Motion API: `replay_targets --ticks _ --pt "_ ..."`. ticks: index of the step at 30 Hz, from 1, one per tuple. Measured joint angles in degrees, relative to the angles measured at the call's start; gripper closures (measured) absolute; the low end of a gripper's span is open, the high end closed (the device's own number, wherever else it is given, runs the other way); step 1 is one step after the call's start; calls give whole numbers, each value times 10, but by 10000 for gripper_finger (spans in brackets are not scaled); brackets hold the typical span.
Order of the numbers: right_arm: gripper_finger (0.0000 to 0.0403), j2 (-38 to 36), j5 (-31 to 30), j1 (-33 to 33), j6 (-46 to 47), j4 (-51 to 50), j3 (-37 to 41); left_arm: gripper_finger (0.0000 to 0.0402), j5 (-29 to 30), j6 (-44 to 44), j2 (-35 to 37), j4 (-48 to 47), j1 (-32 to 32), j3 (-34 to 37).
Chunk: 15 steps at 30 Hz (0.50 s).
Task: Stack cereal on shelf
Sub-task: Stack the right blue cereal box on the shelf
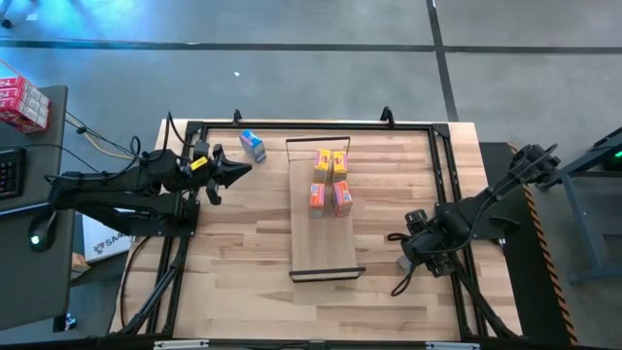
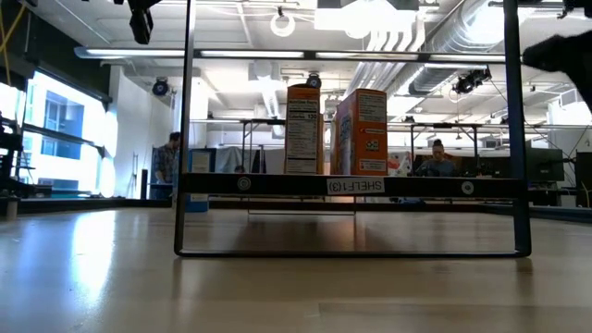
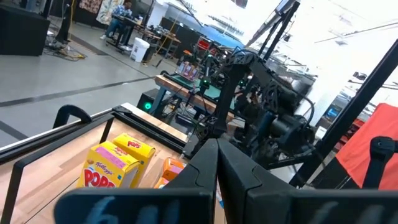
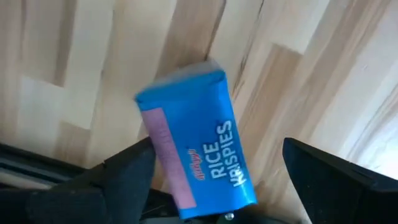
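Note:
The shelf (image 1: pixel 324 243) lies at the table's middle. Two yellow cereal boxes (image 1: pixel 330 163) and two orange-pink ones (image 1: pixel 330 197) stand on its far half; in the low view they show behind the shelf's dark frame (image 2: pixel 351 186). One blue cereal box (image 1: pixel 253 145) lies on the table near the far edge, left of the shelf. Another blue box (image 4: pixel 193 149) stands upright on the table right of the shelf. My right gripper (image 4: pixel 217 146) points down over it, open, a finger on either side. My left gripper (image 1: pixel 243 167) hovers shut left of the shelf, pointing level toward it.
Red-and-white boxes (image 1: pixel 21 102) sit on a side stand off the table's left. A black tube frame (image 1: pixel 442 136) runs along the table's far and side edges. Bare wood lies near the front edge (image 1: pixel 321 311). People sit in the room beyond (image 2: pixel 438 159).

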<state>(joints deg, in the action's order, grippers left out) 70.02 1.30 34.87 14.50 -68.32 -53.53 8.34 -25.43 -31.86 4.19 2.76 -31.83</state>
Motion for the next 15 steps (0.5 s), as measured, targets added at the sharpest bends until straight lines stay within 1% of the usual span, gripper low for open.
replay_targets --ticks 5,8,11,15 --pt "73 0 35 1 -5 28 36 401 0 0 0 0 0 0" --pt "78 0 30 0 -6 44 41 401 0 0 0 0 0 0" --pt "95 0 25 0 -5 56 41 401 0 1 0 -1 0 0" --pt "135 0 20 0 0 62 41 401 0 1 0 -1 0 0"
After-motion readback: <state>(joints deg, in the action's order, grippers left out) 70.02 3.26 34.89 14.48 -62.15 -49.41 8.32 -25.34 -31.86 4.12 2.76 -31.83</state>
